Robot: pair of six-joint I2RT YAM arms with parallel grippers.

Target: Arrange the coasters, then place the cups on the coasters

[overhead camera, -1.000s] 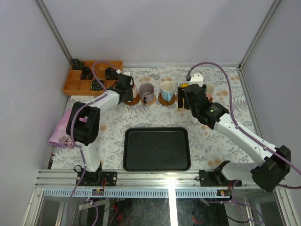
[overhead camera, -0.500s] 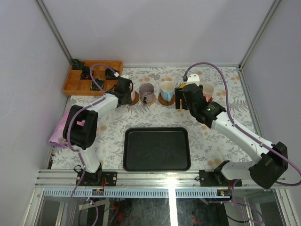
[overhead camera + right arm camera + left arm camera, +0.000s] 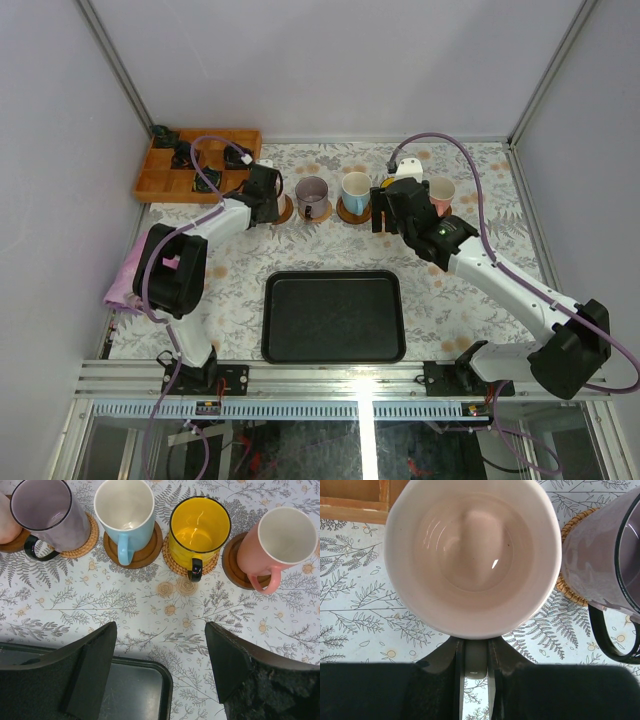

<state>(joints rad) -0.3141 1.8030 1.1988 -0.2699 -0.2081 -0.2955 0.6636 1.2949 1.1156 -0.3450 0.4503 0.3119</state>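
My left gripper [image 3: 475, 647] is shut on the handle of the peach-pink cup [image 3: 472, 555], whose pale inside I look straight down into. The cup's edge [image 3: 4, 522] shows over a dark coaster [image 3: 15, 544]; I cannot tell whether they touch. To its right in a row stand the mauve cup [image 3: 47, 510] on a woven coaster [image 3: 89, 540], the blue cup [image 3: 124, 505] on a dark coaster [image 3: 146, 552], the yellow cup [image 3: 199, 525] on a woven coaster [image 3: 176, 562] and the salmon cup [image 3: 280, 535] on a dark coaster [image 3: 231, 567]. My right gripper [image 3: 160, 627] hangs open and empty in front of them.
A black tray [image 3: 333, 276] lies at the near middle of the table, its far corner [image 3: 135, 690] under my right gripper. A wooden compartment box [image 3: 160, 182] with small black objects stands at the far left. A pink cloth [image 3: 128, 282] lies at the left edge.
My right gripper has shifted slightly left and toward the row of cups. My left wrist has turned a little, and the peach-pink cup is still partly visible in the top view.
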